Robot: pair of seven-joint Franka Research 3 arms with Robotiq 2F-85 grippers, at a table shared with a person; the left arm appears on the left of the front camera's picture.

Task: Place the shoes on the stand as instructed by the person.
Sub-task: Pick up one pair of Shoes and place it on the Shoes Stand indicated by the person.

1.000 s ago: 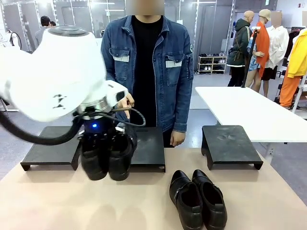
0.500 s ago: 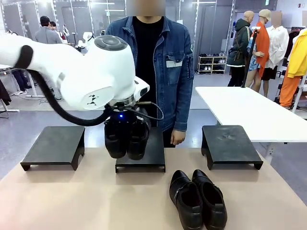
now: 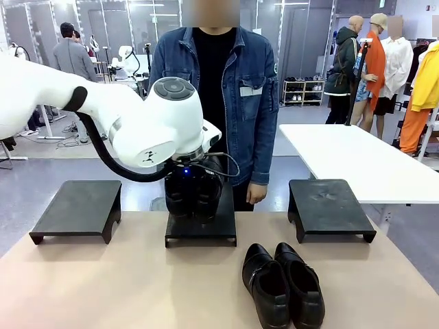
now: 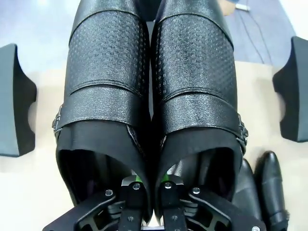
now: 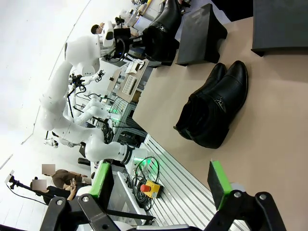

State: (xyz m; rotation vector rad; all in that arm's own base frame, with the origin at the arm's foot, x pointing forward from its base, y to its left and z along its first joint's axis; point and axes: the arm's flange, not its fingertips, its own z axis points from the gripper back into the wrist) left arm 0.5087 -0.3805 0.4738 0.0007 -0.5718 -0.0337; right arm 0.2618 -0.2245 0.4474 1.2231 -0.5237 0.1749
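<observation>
The likeliest trouble was the held pair going over at release: the shoes hung nearly level, toes toward 12 o'clock, above the middle stand, and the front view did not settle whether the soles touched its top or hung just clear. Let go in that attitude, they would probably settle on their soles on the stand. A second risk lay in the grip itself. Only the two inner collars were pinched, so smooth leather could slide through the pads and one shoe might drop ahead of the other. Pushing down further could jam the heels into the stand, crease them or shove the stand back toward the person at 12 o'clock, whose hand hung near the stand's far corner at about 1 o'clock. The left gripper had its jaws drawn almost fully together, one finger down inside each shoe, squeezing the adjoining inner walls between the green pads; it held both shoes at once and touched nothing else. The right gripper stood with its jaws wide apart and nothing between them, well away from the work. The second pair lay side by side on the table at about 5 o'clock from the middle stand, not yet picked up, while the left stand at 9 o'clock and the right stand at 3 o'clock carried nothing.
</observation>
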